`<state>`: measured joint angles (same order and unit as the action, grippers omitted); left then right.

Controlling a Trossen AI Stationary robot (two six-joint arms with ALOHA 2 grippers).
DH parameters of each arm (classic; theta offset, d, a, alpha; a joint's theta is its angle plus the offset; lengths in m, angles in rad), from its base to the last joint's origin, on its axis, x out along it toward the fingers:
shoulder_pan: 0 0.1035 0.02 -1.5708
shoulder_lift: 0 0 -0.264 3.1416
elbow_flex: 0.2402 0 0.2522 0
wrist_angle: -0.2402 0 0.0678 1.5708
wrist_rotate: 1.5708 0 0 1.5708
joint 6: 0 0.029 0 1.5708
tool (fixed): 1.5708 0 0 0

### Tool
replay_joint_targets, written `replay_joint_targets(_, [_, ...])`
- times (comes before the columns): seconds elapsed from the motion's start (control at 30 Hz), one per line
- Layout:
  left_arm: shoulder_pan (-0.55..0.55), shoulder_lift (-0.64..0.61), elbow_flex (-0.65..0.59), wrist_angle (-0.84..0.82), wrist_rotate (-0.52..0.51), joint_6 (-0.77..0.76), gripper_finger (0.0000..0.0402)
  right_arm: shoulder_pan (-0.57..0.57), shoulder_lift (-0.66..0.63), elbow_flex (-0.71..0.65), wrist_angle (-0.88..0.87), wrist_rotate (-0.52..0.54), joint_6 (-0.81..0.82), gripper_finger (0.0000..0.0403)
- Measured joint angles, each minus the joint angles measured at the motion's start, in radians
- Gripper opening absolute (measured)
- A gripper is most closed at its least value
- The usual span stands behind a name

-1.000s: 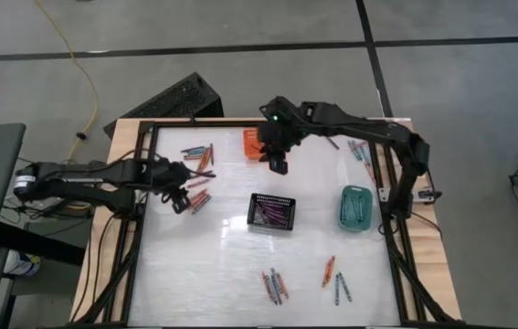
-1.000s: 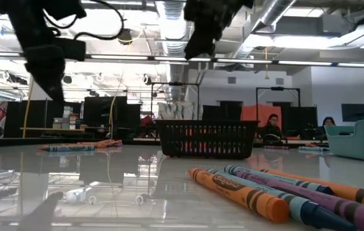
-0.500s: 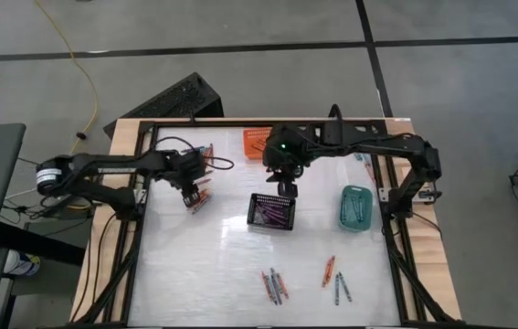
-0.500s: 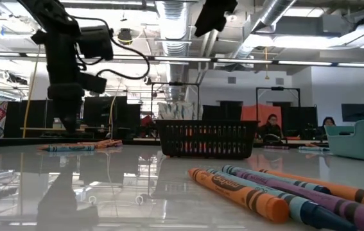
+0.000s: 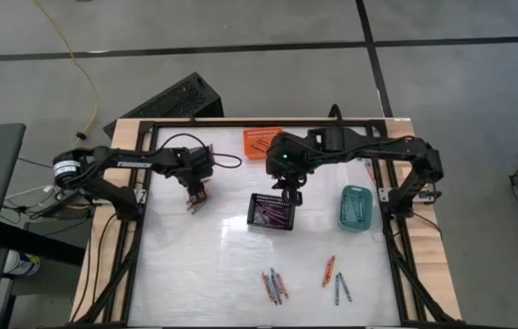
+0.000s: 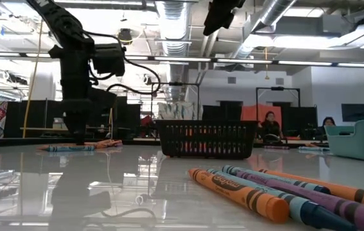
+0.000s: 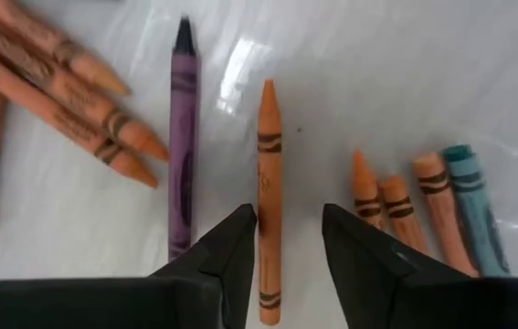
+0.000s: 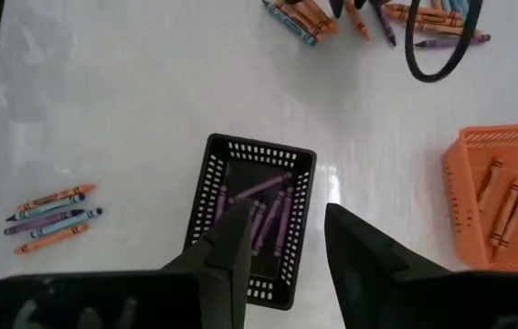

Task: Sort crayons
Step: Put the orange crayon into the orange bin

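Observation:
Crayons lie in loose groups on the white table. In the left wrist view an orange crayon [image 7: 269, 183] lies flat between the fingers of my open left gripper [image 7: 290, 215], which points down at the left cluster [image 5: 201, 174], low over the table [image 6: 79, 131]. The left finger stands right beside the crayon; whether it touches, I cannot tell. A purple crayon [image 7: 183, 155] and more orange ones [image 7: 396, 206] lie beside it. My right gripper [image 8: 286, 215] hangs open high above the black basket [image 5: 272, 212], with nothing between its fingers.
The black basket [image 8: 259, 146] holds purple crayons. The orange basket [image 5: 260, 143] at the far edge holds orange ones, and the teal basket [image 5: 356, 207] stands at the right. More crayons lie near the front [image 5: 274, 285], [image 5: 334, 274] and at the far right [image 5: 361, 151].
My left gripper has swung a little toward the table's right and come down, tipping steeper, until its fingers stand low over the left crayon cluster. My right gripper has moved from the orange basket toward the near edge and now hangs above the black basket.

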<state>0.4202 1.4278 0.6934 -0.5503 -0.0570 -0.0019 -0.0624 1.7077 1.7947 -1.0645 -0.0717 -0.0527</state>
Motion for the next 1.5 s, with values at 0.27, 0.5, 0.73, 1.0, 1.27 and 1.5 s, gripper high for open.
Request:
replay_joint_targets(0.27, [0.050,0.014,0.017,-0.004,0.064,0.040,0.0116,-0.013,0.000,0.000,0.003,0.000,0.000,0.0132])
replay_joint_targets(0.5, [0.071,0.068,0.020,-0.026,0.108,0.069,0.0111,-0.014,0.000,0.000,0.003,-0.001,0.000,0.0132])
replay_joint_targets(0.73, [0.064,0.075,0.019,-0.001,0.104,0.065,0.0031,-0.010,0.000,0.000,0.003,-0.001,0.000,0.0132])
replay_joint_targets(1.0, [0.055,0.077,0.044,-0.007,0.105,0.062,0.0004,-0.010,0.000,0.000,0.002,-0.004,-0.001,0.0132])
replay_joint_targets(1.27, [0.049,0.081,0.178,-0.109,0.106,0.111,0.0001,-0.014,0.000,0.000,-0.010,-0.007,0.000,0.0132])
replay_joint_targets(1.5, [0.027,0.079,0.343,-0.190,0.142,0.133,0.0001,0.000,0.000,0.000,-0.105,-0.007,0.032,0.0132])
